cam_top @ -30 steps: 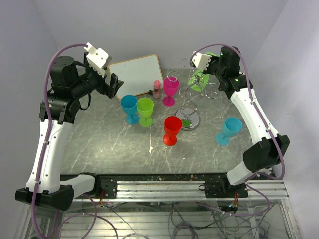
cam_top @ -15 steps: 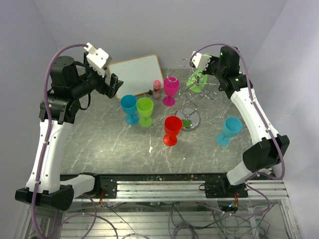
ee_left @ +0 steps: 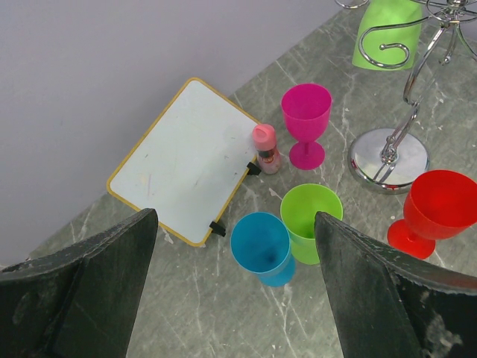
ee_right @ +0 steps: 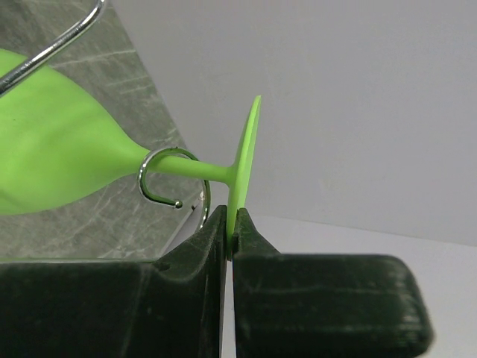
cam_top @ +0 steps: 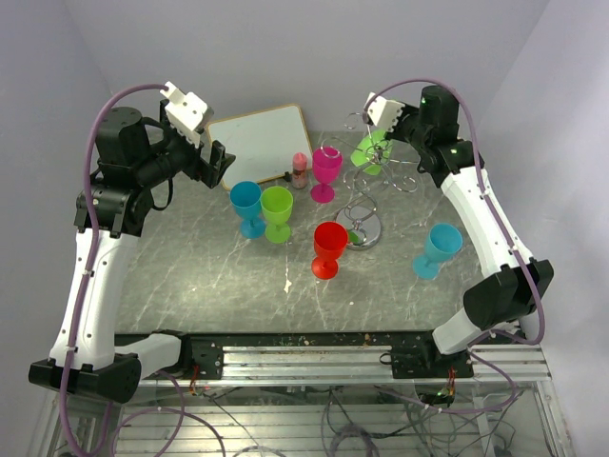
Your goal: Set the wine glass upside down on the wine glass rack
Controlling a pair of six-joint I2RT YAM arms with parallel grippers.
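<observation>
Grey marbled table (cam_top: 190, 276) bearing, at rear, a white board (cam_top: 257, 143) and the wine glass rack (cam_top: 364, 231) on its round base. Lime wine glass (ee_right: 59, 156) at the rack's top, stem inside a curled wire arm, bowl tilted downward. Right gripper (ee_right: 231, 221) clenched on the glass's foot. Left gripper (cam_top: 217, 164) spread wide, holding nothing, raised over the table's left side.

Plain pale lilac walls (cam_top: 314, 48) enclose a grey marble-veined table (cam_top: 209, 286), evenly lit.

Left gripper (cam_top: 219, 164) raised, jaws wide; right gripper (ee_right: 230, 224) seemingly almost closed.
</observation>
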